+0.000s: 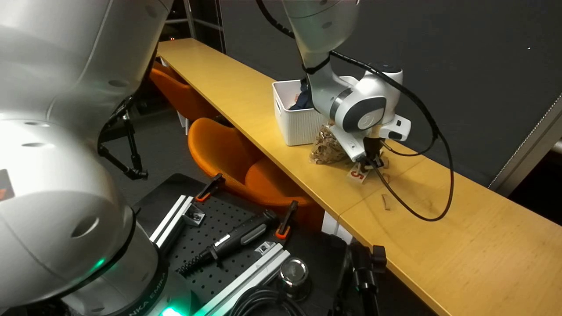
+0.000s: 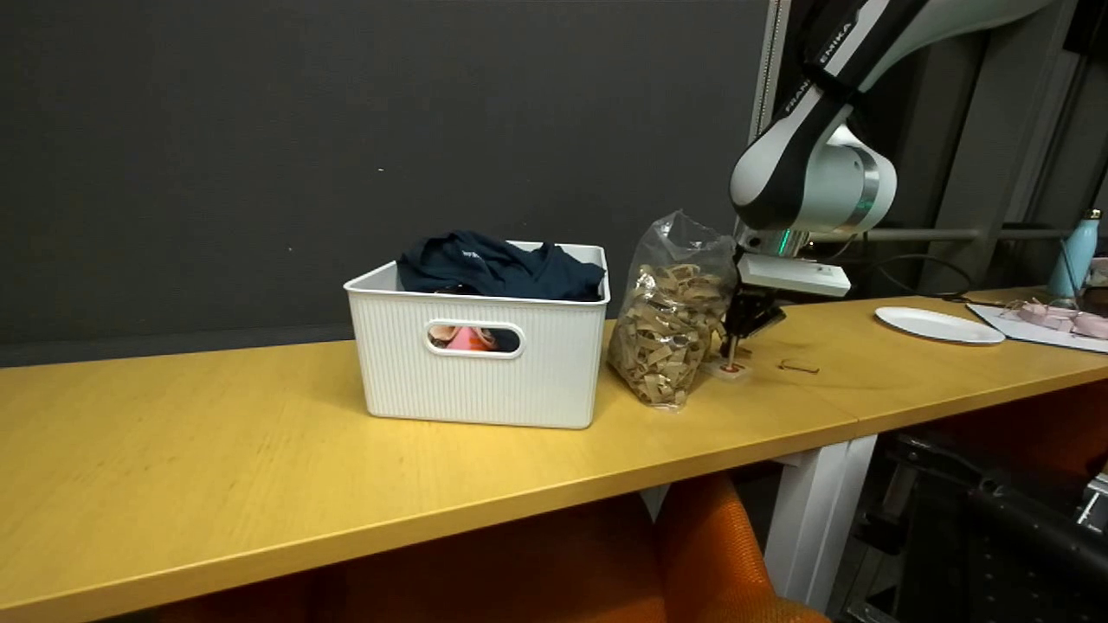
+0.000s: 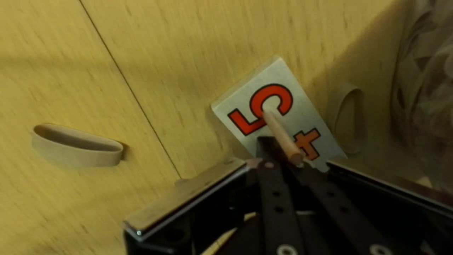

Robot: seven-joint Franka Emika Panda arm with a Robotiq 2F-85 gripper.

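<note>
Wrist view has the pincer (image 3: 285,161) right down at a skinny wooden peg (image 3: 279,134), which stands over a white-faced number block (image 3: 295,117) with a red 5 and an orange 4. It's drawn in close at the peg's upper end, but whether it's actually pinching it or just parked alongside, I can't tell. The block lies on the surface (image 2: 216,450), near a clear bag (image 2: 671,320) full of tan loops (image 2: 658,359), and past that is a white bin (image 2: 476,389).

My worries: the peg's foot seems to meet the block around the 5. If it's fixed there, any sideways shove works like a lever and could tip or skid the block. If it's only resting, a sloppy off-centre squeeze could roll it loose. That bag looks tall and floppy and really close, so a small swing toward it might knock it over and spill stuff. One loose loop (image 3: 348,122) sits just beside the block and could get dragged along. Also, in an exterior view the black cable (image 1: 443,193) droops in a big low arc, so a twist might sweep it into things.
</note>
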